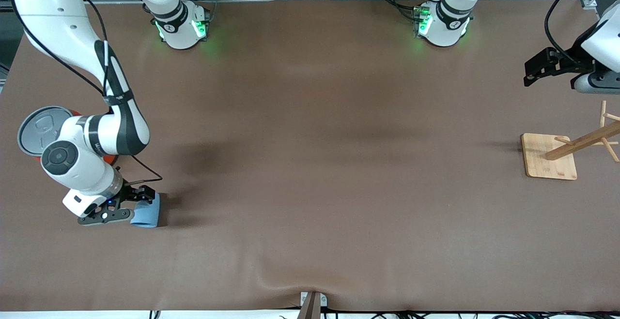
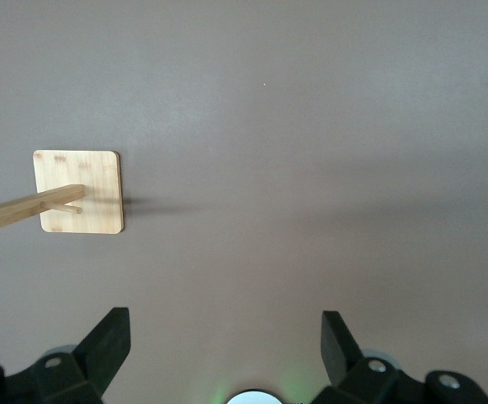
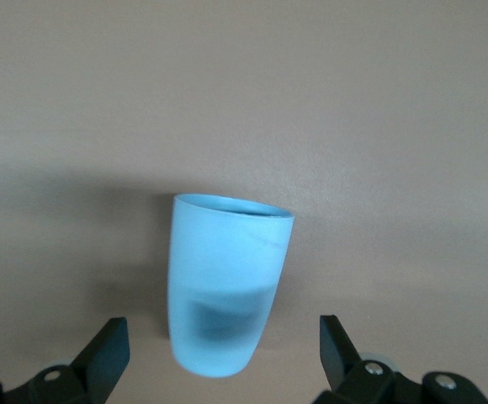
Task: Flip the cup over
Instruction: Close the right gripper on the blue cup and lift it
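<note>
The light-blue cup [image 1: 147, 212] is on the brown table near the front camera, at the right arm's end. In the right wrist view the cup [image 3: 227, 269] shows its narrow closed end toward the camera and its wide end away; a little of its inside shows. My right gripper [image 1: 139, 206] is low at the cup, open [image 3: 223, 332], with one finger on each side of the narrow end and a gap on both sides. My left gripper [image 1: 533, 69] waits in the air at the left arm's end, open and empty [image 2: 223, 324].
A large orange canister with a grey lid [image 1: 41, 128] stands beside the right arm's wrist, farther from the front camera than the cup. A wooden peg rack on a square base [image 1: 547, 157] stands at the left arm's end; it also shows in the left wrist view [image 2: 80, 192].
</note>
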{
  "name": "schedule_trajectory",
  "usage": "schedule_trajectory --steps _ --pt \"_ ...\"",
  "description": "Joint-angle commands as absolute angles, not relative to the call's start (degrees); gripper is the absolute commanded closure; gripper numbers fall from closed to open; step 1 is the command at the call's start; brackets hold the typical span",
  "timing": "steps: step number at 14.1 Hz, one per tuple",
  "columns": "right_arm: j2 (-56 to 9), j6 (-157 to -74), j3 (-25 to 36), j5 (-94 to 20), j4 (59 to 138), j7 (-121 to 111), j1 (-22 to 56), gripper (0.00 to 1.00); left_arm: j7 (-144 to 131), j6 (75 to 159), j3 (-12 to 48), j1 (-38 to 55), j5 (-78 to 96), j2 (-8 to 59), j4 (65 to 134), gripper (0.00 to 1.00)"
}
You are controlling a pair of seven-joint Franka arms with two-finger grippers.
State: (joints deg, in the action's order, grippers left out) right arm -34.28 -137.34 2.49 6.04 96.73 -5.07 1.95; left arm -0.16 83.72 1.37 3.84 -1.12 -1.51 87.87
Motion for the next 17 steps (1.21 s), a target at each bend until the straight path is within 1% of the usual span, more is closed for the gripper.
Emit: schedule_trajectory --steps 1,5,7,12,17 --pt "-35.9 -140.1 1.9 6.9 96.5 -5.1 1.1 0.00 -0.6 83.7 1.7 3.6 -1.4 -1.2 87.6 0.00" --pt "-38.5 -144.7 1.9 6.7 96.5 -4.7 1.1 0.00 -0.4 84.2 1.8 3.6 -1.4 -0.9 87.5 0.00" --pt "-39.5 -145.2 2.0 6.7 96.5 -4.7 1.1 0.00 -0.4 84.3 1.8 3.6 -1.2 -0.7 87.5 0.00" --pt "-39.6 -147.0 2.0 6.9 98.6 -4.7 1.4 0.00 -0.3 84.4 1.8 3.5 -1.1 -0.7 87.6 0.00" --pt "-39.9 -148.4 2.1 6.9 99.1 -4.8 1.3 0.00 -0.3 84.6 1.6 3.4 -0.9 -0.8 87.7 0.00"
